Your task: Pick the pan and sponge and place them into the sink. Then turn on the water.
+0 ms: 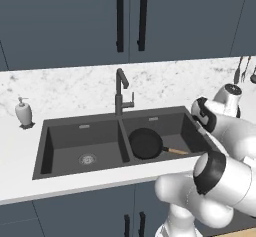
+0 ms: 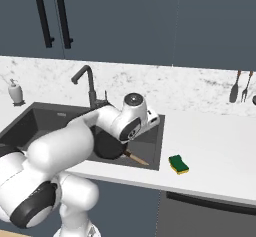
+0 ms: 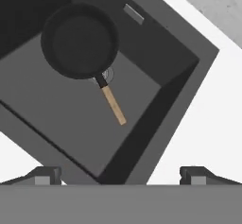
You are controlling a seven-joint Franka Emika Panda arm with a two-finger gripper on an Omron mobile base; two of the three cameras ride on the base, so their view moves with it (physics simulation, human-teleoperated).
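Pan (image 1: 146, 143) sits in the right basin of the sink (image 1: 80, 126), wooden handle pointing at the front right corner. Sponge (image 2: 178, 164) lies on the counter (image 2: 215, 146) just right of the sink. Gripper (image 3: 121, 173) hangs above the basin, fingers wide apart, holding nothing

The pan (image 3: 79, 41) was matt black, its handle (image 3: 114, 105) pale wood with a dark neck. The sink (image 1: 65, 143) was matt dark grey, with a bright metal drain (image 1: 87, 158). The counter (image 2: 215, 146) was smooth white; the backsplash (image 1: 65, 88) looked like grey-veined marble. The sponge (image 2: 178, 164) had a green top over yellow.
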